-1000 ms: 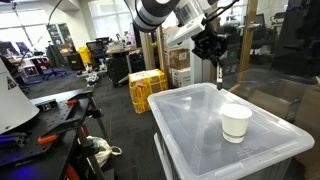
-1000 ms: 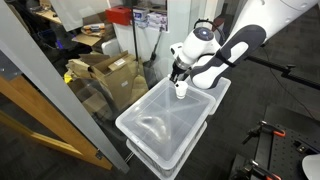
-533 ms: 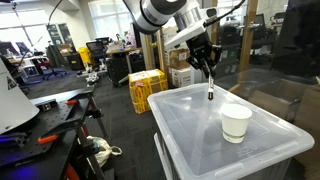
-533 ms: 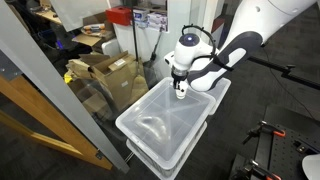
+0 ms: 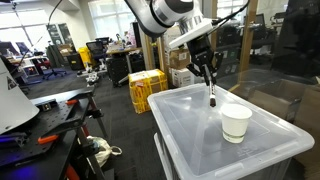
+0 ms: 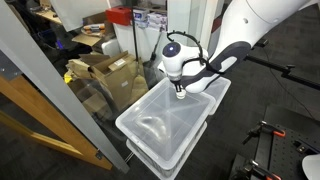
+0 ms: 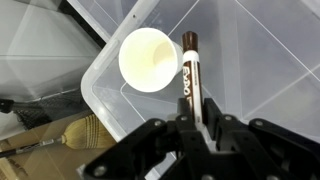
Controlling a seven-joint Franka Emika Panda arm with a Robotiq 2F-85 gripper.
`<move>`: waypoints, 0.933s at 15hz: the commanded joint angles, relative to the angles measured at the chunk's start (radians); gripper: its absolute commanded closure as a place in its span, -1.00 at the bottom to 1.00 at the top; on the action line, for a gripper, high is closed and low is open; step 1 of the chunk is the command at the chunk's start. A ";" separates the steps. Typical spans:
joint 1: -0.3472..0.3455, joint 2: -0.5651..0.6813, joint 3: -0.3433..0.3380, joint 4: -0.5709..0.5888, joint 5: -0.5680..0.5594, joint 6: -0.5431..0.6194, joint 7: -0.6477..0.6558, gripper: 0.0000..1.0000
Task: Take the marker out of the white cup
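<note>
The gripper [image 5: 208, 76] is clenched on the marker [image 5: 211, 93], which hangs nearly upright from its fingertips. The marker's lower end is in the air above the translucent bin lid [image 5: 195, 135], not touching it. The white cup [image 5: 236, 123] stands upright on that lid, near the marker and a little to one side. The marker is clear of the cup and wholly outside it.

In the wrist view the brown marker [image 7: 190, 78] runs out from between the dark fingers [image 7: 215, 128], and its far end lies just beside the rim of the white cup [image 7: 148, 60], whose inside looks bare. A yellow crate [image 5: 146, 88] sits on the floor beyond the bin.
</note>
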 commanded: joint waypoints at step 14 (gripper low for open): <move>-0.015 0.095 0.114 0.175 -0.411 -0.274 -0.020 0.90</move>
